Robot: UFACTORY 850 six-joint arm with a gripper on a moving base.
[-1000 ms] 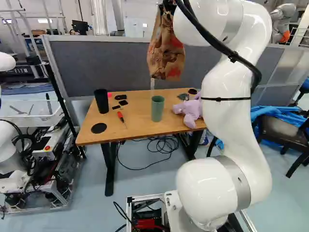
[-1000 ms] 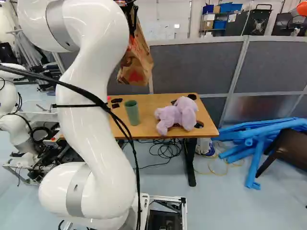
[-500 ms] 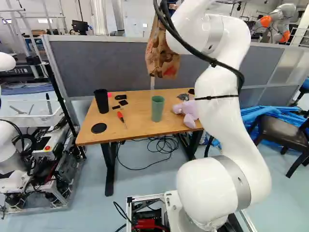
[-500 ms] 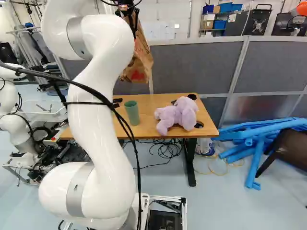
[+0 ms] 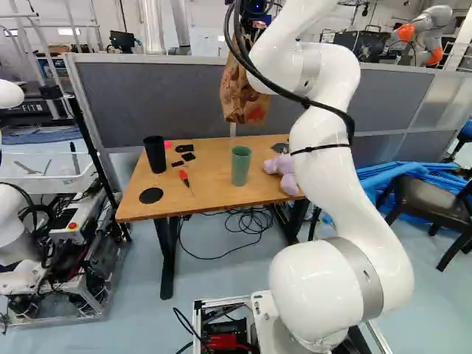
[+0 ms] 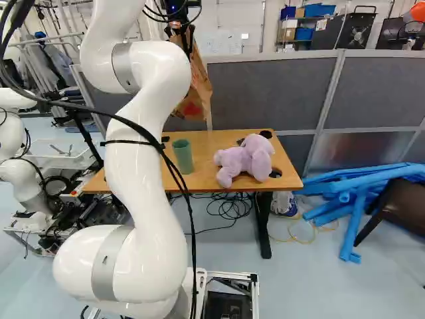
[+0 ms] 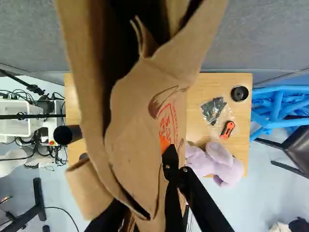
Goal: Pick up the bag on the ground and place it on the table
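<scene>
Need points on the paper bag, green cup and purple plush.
paper bag (image 5: 240, 97), left base view, lower front
green cup (image 6: 182, 158), right base view, side wall
purple plush (image 6: 240, 161), right base view, middle

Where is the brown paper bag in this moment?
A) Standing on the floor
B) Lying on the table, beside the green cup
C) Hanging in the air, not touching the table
C: both base views show the brown paper bag up in front of the gray partition, its lower end clear of the table.
</scene>
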